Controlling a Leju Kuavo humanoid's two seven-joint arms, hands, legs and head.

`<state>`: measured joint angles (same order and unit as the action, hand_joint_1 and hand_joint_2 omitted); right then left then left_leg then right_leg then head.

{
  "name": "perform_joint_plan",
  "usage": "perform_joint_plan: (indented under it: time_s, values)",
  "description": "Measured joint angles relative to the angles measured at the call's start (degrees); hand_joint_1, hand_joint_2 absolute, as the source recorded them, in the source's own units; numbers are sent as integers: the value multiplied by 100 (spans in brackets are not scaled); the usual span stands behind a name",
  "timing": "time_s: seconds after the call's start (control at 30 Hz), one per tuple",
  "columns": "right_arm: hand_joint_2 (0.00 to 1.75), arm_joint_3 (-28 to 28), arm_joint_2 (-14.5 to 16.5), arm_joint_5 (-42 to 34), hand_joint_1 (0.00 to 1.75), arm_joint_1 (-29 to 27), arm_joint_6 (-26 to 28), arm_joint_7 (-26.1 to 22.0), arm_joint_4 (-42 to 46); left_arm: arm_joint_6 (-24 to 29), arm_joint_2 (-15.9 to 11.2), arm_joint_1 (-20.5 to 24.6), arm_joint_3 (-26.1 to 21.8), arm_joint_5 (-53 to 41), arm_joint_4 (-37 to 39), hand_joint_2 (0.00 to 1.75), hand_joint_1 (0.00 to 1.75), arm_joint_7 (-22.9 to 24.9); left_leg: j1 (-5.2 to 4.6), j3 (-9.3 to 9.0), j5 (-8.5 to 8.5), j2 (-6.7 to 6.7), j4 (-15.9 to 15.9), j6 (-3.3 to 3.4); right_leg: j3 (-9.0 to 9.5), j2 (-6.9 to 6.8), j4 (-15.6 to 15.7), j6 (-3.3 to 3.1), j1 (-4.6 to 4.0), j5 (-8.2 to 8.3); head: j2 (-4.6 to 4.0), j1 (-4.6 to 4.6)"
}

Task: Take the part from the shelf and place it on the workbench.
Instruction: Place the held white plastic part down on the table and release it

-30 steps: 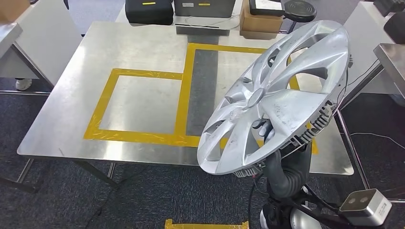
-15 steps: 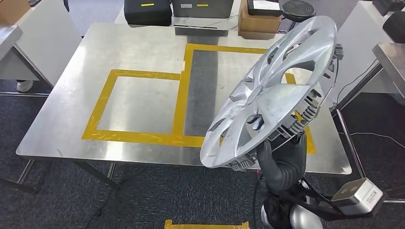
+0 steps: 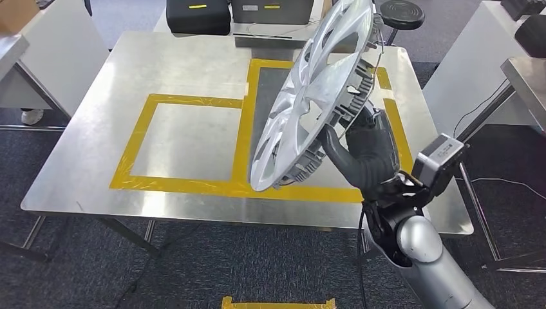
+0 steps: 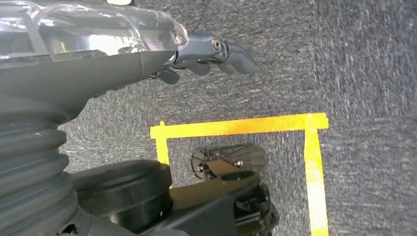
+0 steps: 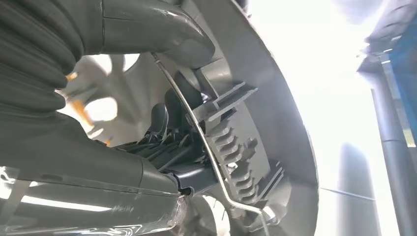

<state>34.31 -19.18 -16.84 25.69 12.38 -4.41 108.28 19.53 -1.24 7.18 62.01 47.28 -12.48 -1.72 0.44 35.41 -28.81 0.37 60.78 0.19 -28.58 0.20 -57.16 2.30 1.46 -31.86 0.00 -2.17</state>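
The part is a large silver wheel cover [image 3: 309,96], held almost on edge above the steel workbench [image 3: 96,141], over the right-hand yellow-taped box. My right hand [image 3: 364,151] grips it from behind at its rim, thumb on the near side. In the right wrist view the fingers [image 5: 162,118] reach through the cover's ribbed back [image 5: 236,147]. My left hand [image 4: 206,51] hangs above grey carpet, fingers nearly straight and holding nothing.
Yellow tape [image 3: 187,185] marks two boxes on the bench top. A black case [image 3: 198,16] and a cardboard box stand behind the bench, with a black stool [image 3: 401,13] at the far right. Another table [image 3: 525,71] is to the right. More yellow tape [image 4: 236,127] lines the carpet.
My right arm has swung left and forward, carrying the wheel cover from the bench's right front corner to over the taped box. The cover has turned from face-on to nearly edge-on.
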Motion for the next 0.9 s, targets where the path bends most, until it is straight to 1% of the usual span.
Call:
perform_joint_plan:
  time_s: [0.2, 0.27, 0.4, 0.57, 0.67, 0.77, 0.9]
  values:
    - [175, 105, -244, 257, 175, 922, -185, 984, -758, -52, 34, 5, 108, -128, 0, 175, 0, 16, 0, 1, 0, 11, 0, 0, 0, -1, -2, 1, 0, 1, 0, -1]
    - [175, 180, -297, 369, 175, 1214, -255, 1236, -1025, -71, 40, 9, 129, -158, 0, 175, 0, 25, 0, 0, 1, 13, 0, 0, 0, -1, -2, 2, -1, 2, 0, -2]
    - [175, 312, -345, 423, 175, 1546, -293, 1338, -1356, -83, 50, 13, 165, -174, 0, 175, 0, 58, 0, 0, 0, 11, 1, 0, 0, -1, -2, 2, -1, 1, 0, -5]
    - [175, 478, -377, 428, 175, 1686, -299, 1346, -1597, -85, 57, 15, 221, -175, 0, 175, 0, 67, 0, 0, -1, 0, 1, -1, -1, -1, -2, 1, -1, 0, 0, -5]
    - [175, 575, -393, 523, 175, 1779, -338, 1504, -1706, -85, 64, 17, 247, -188, 0, 175, 0, 70, 1, 1, -1, -2, 1, -1, -1, -1, -2, 1, -1, 0, 0, -5]
    - [175, 690, -400, 771, 175, 1998, -518, 1995, -1842, -98, 72, 24, 265, -225, 0, 175, 0, 97, 0, 2, -1, 1, 1, -1, -1, -1, -3, 1, -1, 0, 0, -4]
    - [175, 993, -392, 1134, 175, 2612, -902, 2762, -2214, -161, 101, 54, 275, -293, 0, 175, 0, 168, 0, 1, 0, 11, 0, -1, -1, -2, -6, 1, -1, 1, 0, -4]
